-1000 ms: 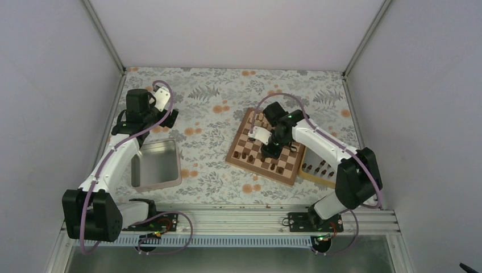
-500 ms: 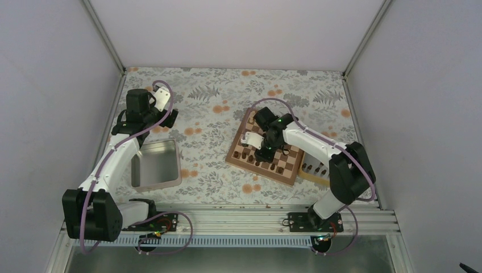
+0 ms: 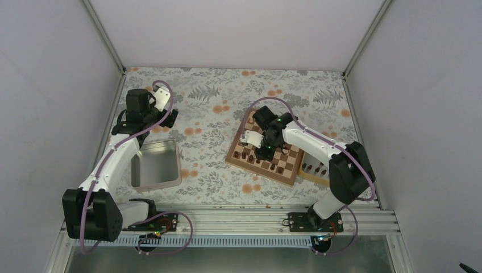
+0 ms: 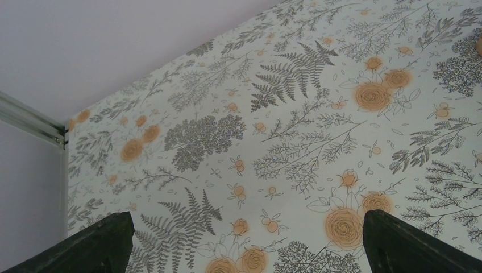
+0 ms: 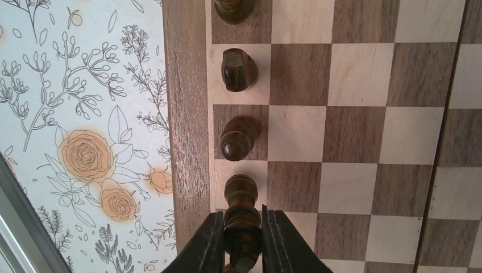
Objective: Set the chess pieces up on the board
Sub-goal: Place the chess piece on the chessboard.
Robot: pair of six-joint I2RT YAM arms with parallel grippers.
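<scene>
Right gripper (image 5: 241, 230): jaws clamped on dark chess piece (image 5: 241, 220), at edge square of board (image 5: 185, 114), in line with other chess pieces (image 5: 239, 136) along border. Left gripper (image 4: 245, 219): jaws wide apart, empty, above floral table (image 4: 295, 131), well apart from board.

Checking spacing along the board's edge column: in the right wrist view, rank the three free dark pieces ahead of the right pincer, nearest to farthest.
1. Round-headed piece: on the dark square just beyond the right pincer and the gripped piece.
2. Notch-topped piece: on the next light square along the border.
3. Cut-off piece: on the dark square at the picture's top edge, farthest.
</scene>
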